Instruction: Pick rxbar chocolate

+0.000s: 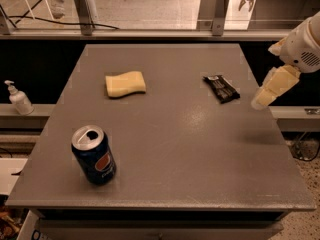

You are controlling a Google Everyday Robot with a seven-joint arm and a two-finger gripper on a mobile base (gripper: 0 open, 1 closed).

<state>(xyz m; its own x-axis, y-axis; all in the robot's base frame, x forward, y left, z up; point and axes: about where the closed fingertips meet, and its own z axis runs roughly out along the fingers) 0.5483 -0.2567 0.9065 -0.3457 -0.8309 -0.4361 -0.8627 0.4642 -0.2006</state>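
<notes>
The rxbar chocolate (221, 88), a small flat bar in a glossy black wrapper, lies on the grey table (180, 149) at the back right. My gripper (265, 97) hangs above the table's right edge, just right of the bar and apart from it. Its pale fingers point down and to the left.
A yellow sponge (125, 84) lies at the back left of the table. A blue soda can (94, 155) stands at the front left. A white pump bottle (19, 98) stands on a ledge off the table's left side. Metal posts and a rail run behind the table.
</notes>
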